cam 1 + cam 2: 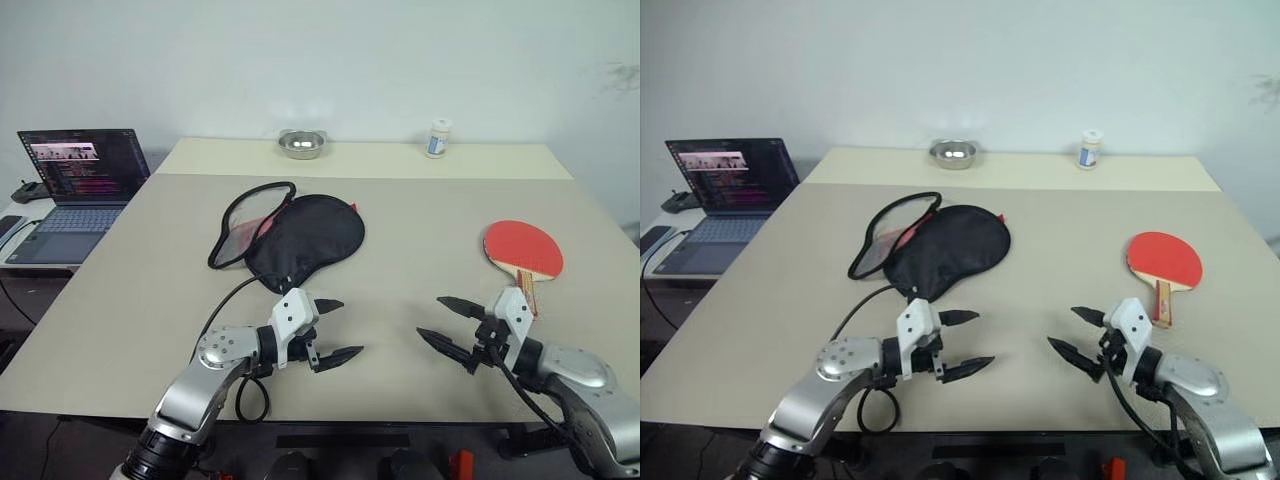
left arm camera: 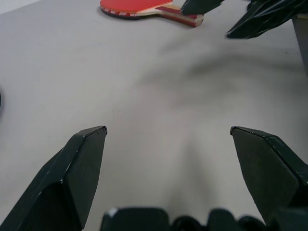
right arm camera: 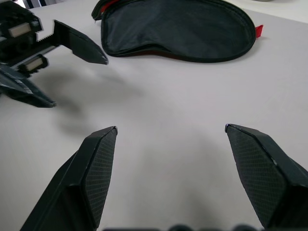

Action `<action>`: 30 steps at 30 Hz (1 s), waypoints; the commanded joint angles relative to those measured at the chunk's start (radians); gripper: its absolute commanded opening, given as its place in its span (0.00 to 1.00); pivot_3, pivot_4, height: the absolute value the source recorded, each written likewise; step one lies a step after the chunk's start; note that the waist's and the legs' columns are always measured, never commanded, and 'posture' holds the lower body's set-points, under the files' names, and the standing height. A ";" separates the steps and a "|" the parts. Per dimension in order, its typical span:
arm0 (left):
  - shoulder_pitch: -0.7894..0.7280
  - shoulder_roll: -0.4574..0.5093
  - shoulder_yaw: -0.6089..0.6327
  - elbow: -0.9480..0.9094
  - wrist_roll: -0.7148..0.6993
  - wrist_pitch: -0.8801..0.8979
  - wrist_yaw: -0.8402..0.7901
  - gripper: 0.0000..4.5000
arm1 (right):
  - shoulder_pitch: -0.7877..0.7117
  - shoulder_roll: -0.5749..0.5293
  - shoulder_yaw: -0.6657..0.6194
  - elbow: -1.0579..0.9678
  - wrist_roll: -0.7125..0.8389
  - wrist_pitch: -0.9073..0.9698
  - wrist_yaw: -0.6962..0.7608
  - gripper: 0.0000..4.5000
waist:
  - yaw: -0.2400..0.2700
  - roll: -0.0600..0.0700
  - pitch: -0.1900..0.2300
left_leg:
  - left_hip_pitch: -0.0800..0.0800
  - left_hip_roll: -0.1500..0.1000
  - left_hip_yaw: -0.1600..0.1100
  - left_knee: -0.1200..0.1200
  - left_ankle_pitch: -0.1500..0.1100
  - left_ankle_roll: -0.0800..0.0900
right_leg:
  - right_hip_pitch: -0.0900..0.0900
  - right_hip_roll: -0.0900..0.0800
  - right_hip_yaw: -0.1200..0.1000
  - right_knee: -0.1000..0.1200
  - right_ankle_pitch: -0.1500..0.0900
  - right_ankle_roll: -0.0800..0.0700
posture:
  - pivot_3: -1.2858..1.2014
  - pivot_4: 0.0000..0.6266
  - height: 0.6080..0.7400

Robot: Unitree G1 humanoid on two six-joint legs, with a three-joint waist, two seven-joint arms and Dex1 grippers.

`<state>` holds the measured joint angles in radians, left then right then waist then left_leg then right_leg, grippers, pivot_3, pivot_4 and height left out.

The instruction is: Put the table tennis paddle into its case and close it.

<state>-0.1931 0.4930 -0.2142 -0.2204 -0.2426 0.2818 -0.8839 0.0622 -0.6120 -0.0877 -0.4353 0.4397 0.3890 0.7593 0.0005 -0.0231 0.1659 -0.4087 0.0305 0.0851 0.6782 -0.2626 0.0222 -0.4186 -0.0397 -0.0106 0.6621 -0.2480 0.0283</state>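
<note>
Right gripper [image 1: 458, 328] wide, empty, above tabletop [image 1: 420, 250] near paddle [image 1: 523, 249] handle. Left gripper [image 1: 335, 330] wide, empty, near case [image 1: 300, 235], unzipped, flap open. Next: right takes paddle by handle, keeps blade flat; left pins case mouth.

Left gripper [image 1: 333, 329] and right gripper [image 1: 449, 324] both spread wide.

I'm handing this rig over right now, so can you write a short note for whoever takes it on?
Left hand: open, empty, above the table near the case.
Right hand: open, empty, just short of the paddle's handle.
Case: lies unzipped, left of middle, black side up.
Paddle: flat on the table to the right, red face up, apart from the case.
Done: nothing yet.
Left: pick up the paddle, slide it in, zip shut.
</note>
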 commanded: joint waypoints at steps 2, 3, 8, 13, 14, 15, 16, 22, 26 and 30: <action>-0.041 -0.023 0.003 0.035 0.020 -0.069 0.011 1.00 | -0.006 -0.023 -0.047 -0.026 0.025 0.011 0.004 0.87 | 0.000 0.000 0.000 | 0.000 0.000 0.000 0.000 0.000 0.000 | 0.000 0.000 0.000 0.000 0.000 0.000 | 0.52 0.24 1.00; -0.047 -0.029 0.009 0.043 0.023 -0.079 0.018 1.00 | -0.011 -0.024 -0.047 -0.021 0.022 0.011 0.000 0.87 | 0.000 0.000 0.000 | 0.001 0.000 0.000 0.001 0.000 0.000 | 0.001 0.000 0.000 0.000 0.000 0.000 | 0.52 0.24 1.00; -0.086 -0.036 0.049 0.043 0.008 -0.092 0.035 1.00 | -0.049 -0.032 -0.053 -0.044 0.048 0.046 -0.009 0.87 | 0.000 0.000 0.000 | 0.001 0.001 0.000 0.000 0.000 0.000 | 0.001 0.000 0.000 0.000 0.000 0.000 | 0.52 0.24 1.00; -0.148 0.019 0.112 0.134 0.031 -0.115 0.045 1.00 | -0.137 -0.018 -0.051 -0.114 0.138 0.124 -0.033 0.87 | -0.002 0.000 0.000 | 0.001 0.001 -0.001 0.000 0.000 0.000 | 0.000 0.000 0.000 0.001 0.000 0.000 | 0.52 0.24 1.00; -0.168 0.027 0.119 0.162 0.038 -0.110 0.051 1.00 | -0.160 -0.025 -0.056 -0.126 0.163 0.142 -0.029 0.87 | -0.002 -0.001 0.000 | 0.001 0.001 -0.001 0.000 0.000 0.000 | 0.000 0.000 0.000 0.001 0.001 0.000 | 0.52 0.24 1.00; -0.179 0.042 0.133 0.190 0.035 -0.116 0.044 1.00 | -0.182 -0.020 -0.044 -0.145 0.175 0.164 -0.042 0.87 | -0.002 -0.001 0.000 | 0.001 0.001 -0.001 0.000 0.000 0.000 | 0.000 0.000 0.000 0.001 0.001 0.000 | 0.52 0.24 1.00; -0.206 0.044 0.132 0.231 0.047 -0.119 0.049 1.00 | -0.201 -0.031 -0.051 -0.155 0.194 0.177 -0.035 0.87 | -0.002 -0.001 0.000 | 0.001 0.001 -0.001 0.000 0.000 0.000 | 0.000 0.000 -0.001 0.001 0.001 0.000 | 0.52 0.24 1.00; -0.350 0.017 0.099 0.514 0.111 -0.158 0.047 1.00 | -0.247 -0.065 -0.079 -0.242 0.265 0.236 -0.055 0.87 | 0.006 -0.002 0.001 | -0.001 -0.001 -0.001 0.000 0.000 0.001 | 0.000 0.000 -0.002 -0.002 0.003 -0.004 | 0.52 0.24 1.00; -0.422 -0.011 0.101 0.682 0.112 -0.167 0.005 1.00 | -0.247 -0.073 -0.085 -0.282 0.289 0.257 -0.082 0.87 | 0.004 -0.003 0.001 | -0.005 -0.001 -0.001 0.000 0.000 0.001 | -0.002 0.000 -0.002 -0.004 0.004 -0.004 | 0.52 0.24 1.00; -0.505 -0.037 0.073 0.852 0.156 -0.234 -0.035 1.00 | -0.247 -0.080 -0.090 -0.290 0.287 0.253 -0.094 0.87 | 0.004 -0.003 0.001 | -0.006 -0.001 -0.002 0.000 0.000 0.001 | -0.002 0.000 -0.004 -0.003 0.004 -0.004 | 0.52 0.24 1.00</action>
<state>-0.6591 0.4619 -0.1330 0.5946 -0.1022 0.0891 -0.9037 -0.1755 -0.6821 -0.1535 -0.6920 0.7124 0.6514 0.6721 0.0049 -0.0265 0.1666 -0.4146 0.0299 0.0833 0.6787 -0.2625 0.0229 -0.4209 -0.0393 -0.0140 0.6590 -0.2440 0.0242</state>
